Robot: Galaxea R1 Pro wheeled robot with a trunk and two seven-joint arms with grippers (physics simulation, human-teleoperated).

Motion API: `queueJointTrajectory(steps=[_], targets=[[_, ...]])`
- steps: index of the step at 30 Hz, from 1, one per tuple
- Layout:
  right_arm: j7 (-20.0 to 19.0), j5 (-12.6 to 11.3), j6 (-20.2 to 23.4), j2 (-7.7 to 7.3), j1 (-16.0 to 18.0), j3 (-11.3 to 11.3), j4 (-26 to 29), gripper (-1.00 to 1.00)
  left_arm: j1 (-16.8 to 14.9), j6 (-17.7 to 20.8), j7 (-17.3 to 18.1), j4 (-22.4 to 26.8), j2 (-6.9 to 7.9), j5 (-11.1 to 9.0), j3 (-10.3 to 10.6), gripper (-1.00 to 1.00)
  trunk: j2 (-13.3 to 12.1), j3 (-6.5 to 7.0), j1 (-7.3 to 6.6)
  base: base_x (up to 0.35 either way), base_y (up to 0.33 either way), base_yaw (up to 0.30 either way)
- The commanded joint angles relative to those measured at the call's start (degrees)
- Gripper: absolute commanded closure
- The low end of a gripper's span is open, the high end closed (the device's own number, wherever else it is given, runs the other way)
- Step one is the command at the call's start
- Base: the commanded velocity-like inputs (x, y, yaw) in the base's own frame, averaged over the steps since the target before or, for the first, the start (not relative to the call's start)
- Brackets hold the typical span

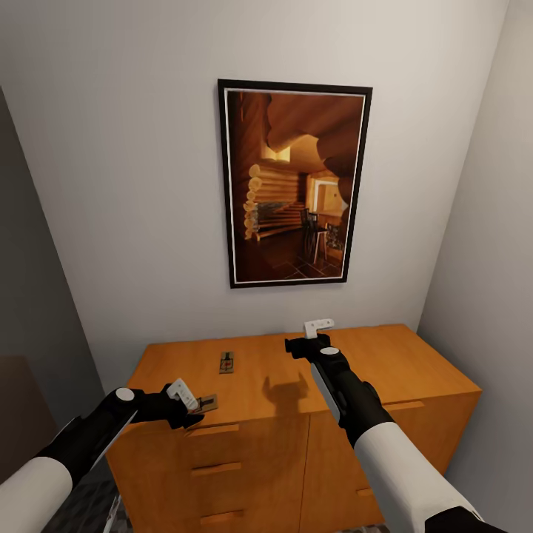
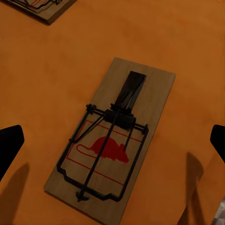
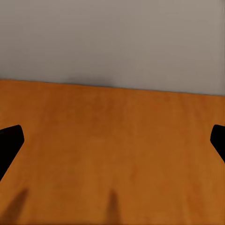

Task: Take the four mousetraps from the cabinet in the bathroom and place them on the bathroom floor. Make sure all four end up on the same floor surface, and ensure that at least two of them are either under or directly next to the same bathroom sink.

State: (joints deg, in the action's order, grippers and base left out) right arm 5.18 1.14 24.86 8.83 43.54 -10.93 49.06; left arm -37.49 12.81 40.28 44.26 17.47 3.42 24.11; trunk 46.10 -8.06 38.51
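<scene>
With its fingers apart, the left gripper (image 1: 191, 400) hovers over the mousetrap (image 1: 207, 403) at the cabinet's (image 1: 400, 363) front edge, lower left of frame, and should descend straight, centred; the right gripper (image 1: 317, 334) waits, fingers apart.

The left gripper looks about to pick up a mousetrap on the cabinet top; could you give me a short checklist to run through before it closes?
1. Left gripper open: ok, its fingertips show wide apart at both edges of the left wrist view.
2. Near mousetrap between the fingers: ok, it lies flat on the cabinet top, centred in the left wrist view.
3. Fingers touching the board: not ok, bare wood shows on both sides.
4. Second mousetrap out of the way: ok, it lies apart, nearer the wall.
5. Right gripper clear: ok, open and empty over bare wood.
6. Remaining two mousetraps located: cannot tell.
</scene>
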Motion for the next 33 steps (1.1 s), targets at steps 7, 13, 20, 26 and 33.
queueJointTrajectory(steps=[7,13,20,26,33], targets=[[0.3,0.1,0.4,-0.01,0.0,-0.1,0.1,-1.0,0.0,0.4,0.1,0.1,0.03,0.2,0.1,-1.0,0.1,-0.1,0.02,0.0,0.0,0.0],[0.3,0.1,0.4,-0.02,0.0,-0.1,0.1,-1.0,0.0,0.4,0.1,0.1,0.02,0.2,0.1,-1.0,2.1,-1.0,1.11,0.0,0.0,0.0],[0.3,0.1,0.4,-0.02,0.0,-0.1,0.1,-1.0,0.0,0.4,0.1,0.1,0.02,0.2,0.0,-1.0,4.5,-2.07,2.43,0.0,0.0,0.0],[0.3,0.1,0.4,-0.03,0.0,-0.1,0.1,-1.0,0.0,0.4,0.1,0.1,0.02,0.2,0.0,-1.0,4.5,-2.07,2.43,0.0,0.0,0.0],[0.3,0.2,0.3,-0.01,0.0,-0.1,0.1,-1.0,0.0,0.4,0.0,0.1,0.02,0.2,0.0,-1.0,4.5,-2.07,2.43,0.0,0.0,0.0]])
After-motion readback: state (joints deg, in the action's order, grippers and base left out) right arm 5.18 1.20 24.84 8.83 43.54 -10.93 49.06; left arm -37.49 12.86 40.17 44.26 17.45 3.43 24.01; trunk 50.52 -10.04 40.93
